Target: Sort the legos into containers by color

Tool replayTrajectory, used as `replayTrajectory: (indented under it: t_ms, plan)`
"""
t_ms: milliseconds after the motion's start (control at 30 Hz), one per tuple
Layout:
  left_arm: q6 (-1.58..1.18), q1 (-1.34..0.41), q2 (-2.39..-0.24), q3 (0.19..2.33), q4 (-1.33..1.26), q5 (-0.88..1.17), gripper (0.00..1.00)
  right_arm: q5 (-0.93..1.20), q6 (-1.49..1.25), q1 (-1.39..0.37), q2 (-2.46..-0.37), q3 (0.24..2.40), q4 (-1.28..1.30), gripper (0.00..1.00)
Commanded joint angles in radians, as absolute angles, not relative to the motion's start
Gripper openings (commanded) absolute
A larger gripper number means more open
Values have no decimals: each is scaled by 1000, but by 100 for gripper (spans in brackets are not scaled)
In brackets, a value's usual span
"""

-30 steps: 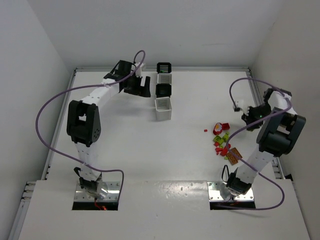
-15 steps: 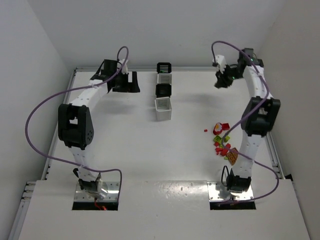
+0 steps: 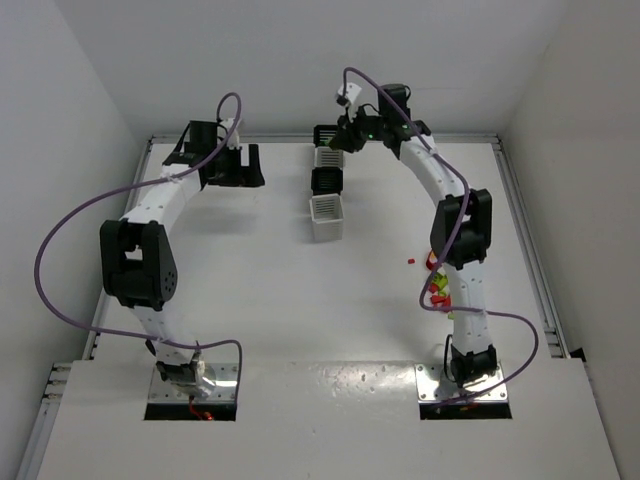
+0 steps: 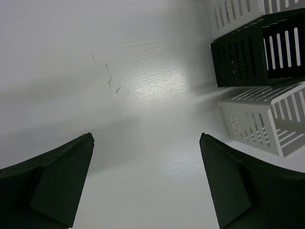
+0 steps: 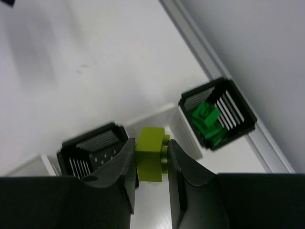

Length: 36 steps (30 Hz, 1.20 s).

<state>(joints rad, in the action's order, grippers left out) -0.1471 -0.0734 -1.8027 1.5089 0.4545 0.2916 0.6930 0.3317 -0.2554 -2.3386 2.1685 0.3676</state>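
While the right fingers (image 5: 126,167) hung over the far end of the row of bins (image 3: 327,225), they were closed narrowly on one lime-green lego (image 5: 150,145), a small studded brick pinched by its sides. Beneath it, the wrist view showed the farthest black bin (image 5: 240,106) against the back rail (image 5: 195,40), with darker green bricks (image 5: 206,118) already inside; a white bin (image 5: 183,131) sat next, mostly hidden by the fingers, then another black one (image 5: 90,143). The rest of the legos (image 3: 438,288), red, yellow and green, lay in a loose heap on the right of the table (image 3: 250,290), partly behind the right arm (image 3: 455,225), with one red piece (image 3: 411,261) apart to its left. The left fingers (image 4: 57,181) were spread wide and held nothing, hovering over bare table to the left of the row. The table was plain white and glossy, boxed in by white walls (image 3: 300,60) on three sides, with a metal rail along its edges. A second before, the right arm had been folded low beside the heap at the right edge; it had since swung up and across to the far bins, and the left arm (image 3: 135,265) had drawn a little farther left, away from the row.
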Motion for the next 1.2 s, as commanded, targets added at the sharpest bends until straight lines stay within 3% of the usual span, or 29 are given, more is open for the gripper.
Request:
replayTrajectory:
  t_ms: [0,267,567,633,733,767,867,933,1167]
  plan:
    - [-140,-67,-1747,1489,423,284,100,664,216,-258,-2356,2178,167,0]
    - [-140,-67,-1729,1480,414,284,100,548,238,-302,-2413,2224,169,0]
    - [-149,-67,-1738,1513,414,313,100,561,256,-322,-2442,2212,230,1]
    - [-149,-67,-1747,1513,414,322,100,561,272,-331,-2442,2212,250,7]
    - [-149,-86,-1747,1513,405,322,100,551,282,-340,-2431,2212,261,23]
    - [-149,-100,-1747,1513,405,322,100,542,282,-341,-2431,2212,261,37]
    - [-149,-135,-1756,1522,385,299,100,532,282,-341,-2408,2200,270,59]
    - [-149,-162,-1746,1508,364,290,100,522,272,-341,-2385,2185,261,63]
    - [-123,-305,-1723,1463,247,299,100,350,149,-247,-2194,2076,310,60]
